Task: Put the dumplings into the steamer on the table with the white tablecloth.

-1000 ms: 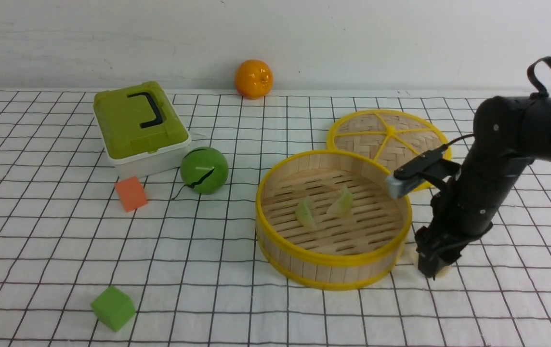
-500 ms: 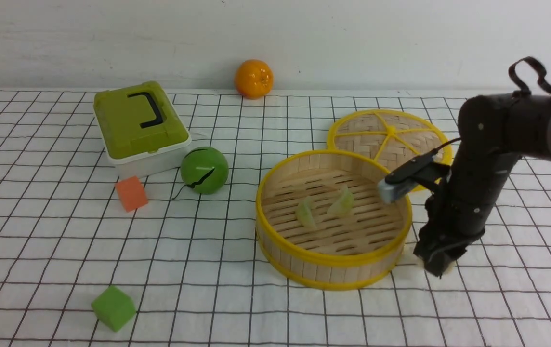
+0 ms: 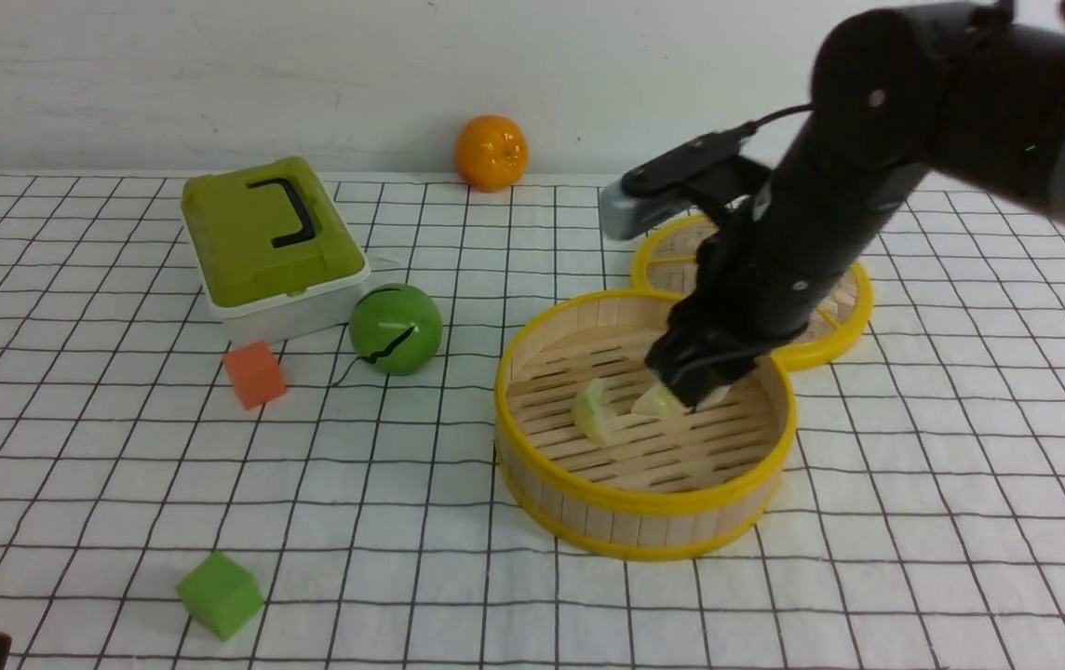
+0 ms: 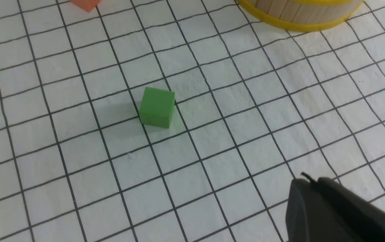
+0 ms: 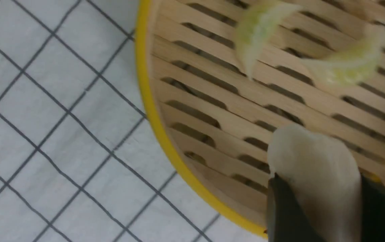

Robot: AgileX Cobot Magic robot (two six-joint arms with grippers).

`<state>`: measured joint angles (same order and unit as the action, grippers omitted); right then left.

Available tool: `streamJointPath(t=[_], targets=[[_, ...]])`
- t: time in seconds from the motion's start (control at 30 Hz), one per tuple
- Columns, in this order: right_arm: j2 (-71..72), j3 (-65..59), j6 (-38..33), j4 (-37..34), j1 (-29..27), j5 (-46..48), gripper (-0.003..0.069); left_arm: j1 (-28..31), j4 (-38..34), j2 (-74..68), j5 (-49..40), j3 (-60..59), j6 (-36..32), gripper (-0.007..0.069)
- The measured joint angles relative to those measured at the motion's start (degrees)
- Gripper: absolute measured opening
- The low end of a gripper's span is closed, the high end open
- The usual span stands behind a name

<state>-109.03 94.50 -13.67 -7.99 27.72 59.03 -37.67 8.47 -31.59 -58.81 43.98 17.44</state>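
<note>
Swung up from the table [image 3: 914, 558] beside the steamer [image 3: 635, 507], the right tool [image 3: 693, 391] now hangs over its slatted floor, jaws half closed on the third dumpling [image 5: 313, 168]. Two dumplings [image 3: 593, 412] already lie inside, so I judge that only the release remains. Near the table's front-left corner, the left tool [image 4: 334, 208] is closed.

The right arm [image 3: 821, 205] hides much of the lid [image 3: 844, 314] and part of one green dumpling [image 3: 658, 402] in the steamer [image 3: 588, 507]. In the right wrist view both resting dumplings [image 5: 256, 33] are blurred, and the white dumpling [image 5: 313, 168] between the dark fingers [image 5: 283, 211] is cut off. The left gripper [image 4: 334, 211] shows only a corner, jaws hidden
</note>
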Motion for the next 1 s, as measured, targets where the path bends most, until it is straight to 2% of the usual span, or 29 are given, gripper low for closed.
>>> streamJointPath(t=[0.1,0.33,0.4,0.57,0.67,0.87,1.0], targets=[[-3.91,0.00,1.81,1.89,2.26,-2.59,0.0237,0.00,0.16,0.00,-1.24,0.00,0.00,0.0020],[-10.70,0.00,13.67,8.40,3.19,-6.07,0.0237,0.00,1.05,0.88,-7.82,-0.32,-0.70,0.0030],[-10.78,0.06,16.26,9.23,3.19,-6.07,0.0275,0.00,1.10,2.98,-7.49,-1.62,-1.24,0.0032],[-8.94,0.47,17.72,9.69,3.19,-2.85,0.0452,0.00,0.98,10.55,-3.42,-7.47,-1.19,0.0038],[-5.79,0.47,17.72,9.69,3.19,-0.78,0.0481,0.00,0.85,14.09,-1.59,-10.09,-0.06,0.0038],[2.69,-0.99,17.53,9.69,3.19,-0.16,0.0463,0.00,0.85,20.30,1.86,-13.64,3.51,0.0039],[15.99,-8.07,17.53,9.69,3.19,-5.01,0.0358,0.00,0.85,23.21,3.36,-14.18,5.42,0.0043]])
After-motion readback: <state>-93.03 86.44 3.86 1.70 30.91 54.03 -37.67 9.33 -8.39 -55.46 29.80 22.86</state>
